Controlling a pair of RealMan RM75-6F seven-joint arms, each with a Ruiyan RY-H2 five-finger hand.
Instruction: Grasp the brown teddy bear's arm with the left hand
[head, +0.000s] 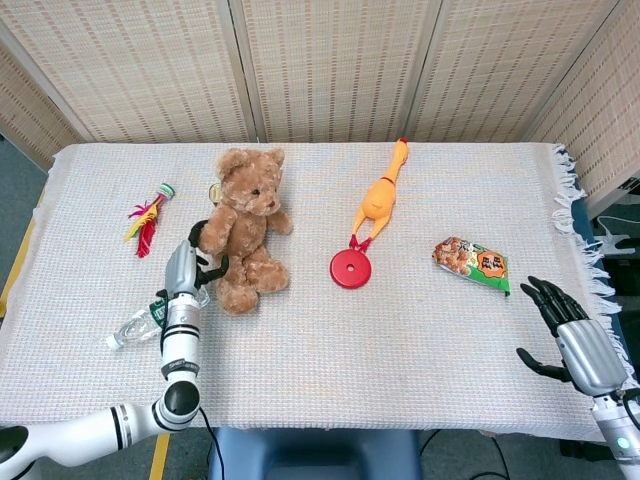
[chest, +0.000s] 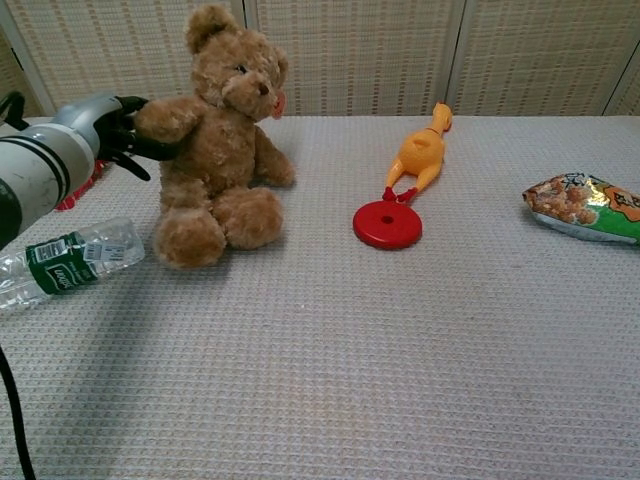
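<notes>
The brown teddy bear (head: 243, 230) (chest: 222, 140) sits upright at the left middle of the table. My left hand (head: 192, 262) (chest: 112, 132) is at the bear's side, with its dark fingers (chest: 147, 150) wrapped over and under the bear's outstretched arm (chest: 170, 116) (head: 211, 237). My right hand (head: 568, 328) hovers open with spread fingers off the table's front right corner, far from the bear; only the head view shows it.
A plastic water bottle (head: 148, 322) (chest: 68, 262) lies just under my left forearm. A red and yellow feather toy (head: 146, 216) is further left. A yellow rubber chicken (head: 378, 200) (chest: 421, 150), a red disc (head: 350, 268) (chest: 387, 224) and a snack bag (head: 472, 262) (chest: 583, 207) lie to the right.
</notes>
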